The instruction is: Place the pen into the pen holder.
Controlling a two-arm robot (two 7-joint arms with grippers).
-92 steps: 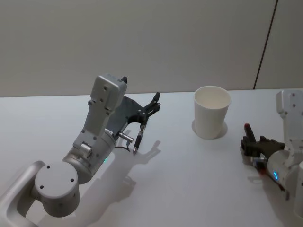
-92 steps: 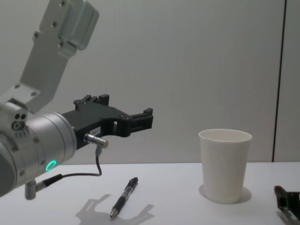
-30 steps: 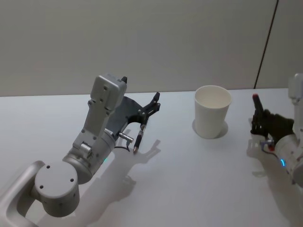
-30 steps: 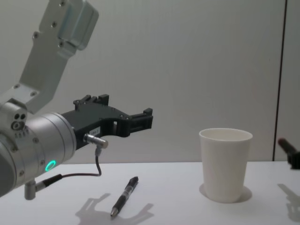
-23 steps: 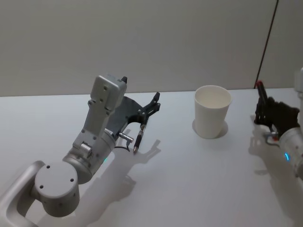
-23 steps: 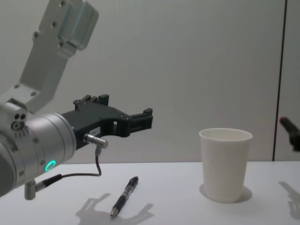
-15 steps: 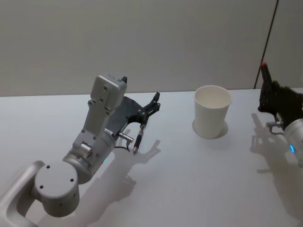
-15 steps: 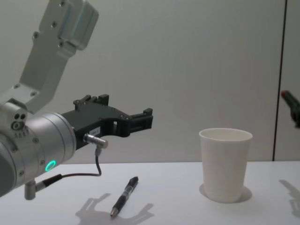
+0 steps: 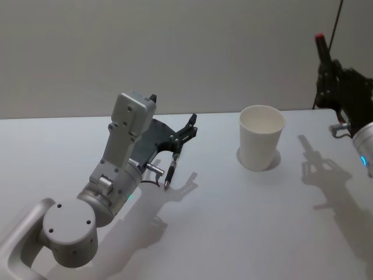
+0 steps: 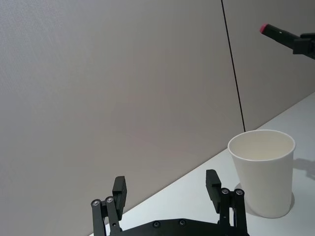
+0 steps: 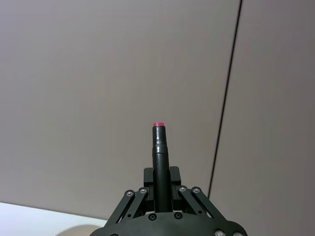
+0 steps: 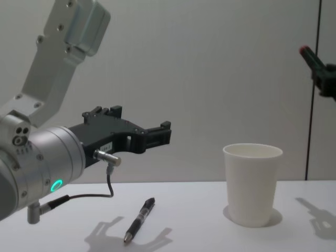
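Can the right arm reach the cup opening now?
Probably yes. The right gripper, shut on a pen, is higher than the cup, with open space between; the left gripper hangs far on the other side.

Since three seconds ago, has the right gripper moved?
Yes. The right gripper, shut on the red-tipped pen, has risen from low beside the pen holder to well above its rim.

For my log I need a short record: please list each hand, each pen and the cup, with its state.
right hand: shut on held pen, high, to the right of the cup
held pen: red end up, not over the cup
left hand: open, above loose pen
loose pen: lying on the table
cup: upright, nothing seen inside
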